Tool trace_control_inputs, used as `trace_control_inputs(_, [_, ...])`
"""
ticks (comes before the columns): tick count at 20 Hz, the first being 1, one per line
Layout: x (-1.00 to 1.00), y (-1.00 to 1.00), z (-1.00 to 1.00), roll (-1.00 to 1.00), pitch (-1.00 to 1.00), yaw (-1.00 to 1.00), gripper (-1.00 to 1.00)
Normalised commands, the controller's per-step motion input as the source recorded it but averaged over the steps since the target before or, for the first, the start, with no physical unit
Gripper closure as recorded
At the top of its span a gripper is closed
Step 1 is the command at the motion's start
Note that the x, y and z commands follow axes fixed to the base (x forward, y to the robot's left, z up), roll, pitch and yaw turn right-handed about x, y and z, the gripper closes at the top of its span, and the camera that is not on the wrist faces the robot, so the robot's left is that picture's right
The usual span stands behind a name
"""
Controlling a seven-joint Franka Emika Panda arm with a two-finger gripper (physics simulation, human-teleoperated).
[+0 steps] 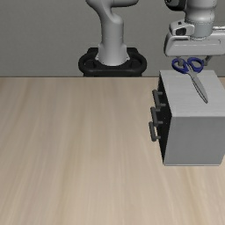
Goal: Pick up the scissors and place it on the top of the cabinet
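Pale wooden table (70, 149) stretches bare across the foreground, while a grey cabinet (198, 136) stands toward the table's rear edge on the exterior view's right, its dark drawer handles (155, 110) facing the open middle of the table. At the cabinet's flat top are the blue-handled scissors (196, 81), close to the top's rear edge. Their long axis runs on a slant: the handle loops sit at the back, nearest the robot's base (112, 61), and the blades reach forward and toward the exterior view's right. The arm's white tool (191, 54) hangs directly over the handle end, so the scissors are straight below it and trail away toward the front of the cabinet. Whether the tool is clenched on the loops or has let go cannot be told from this angle, and so neither can how far the placing has come. What remains is a lowering onto the top and a clean release, if either is needed, and a straight lift that does not drag the handles off the rear edge.
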Motion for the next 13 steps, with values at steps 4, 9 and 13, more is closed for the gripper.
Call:
trace_control_inputs(4, [0.0,0.0,0.0,0.0,0.0,0.0,-1.0])
trace_control_inputs(9, [0.0,0.0,0.0,0.0,0.0,0.0,-1.0])
trace_control_inputs(13, [0.0,0.0,0.0,0.0,0.0,0.0,-1.0])
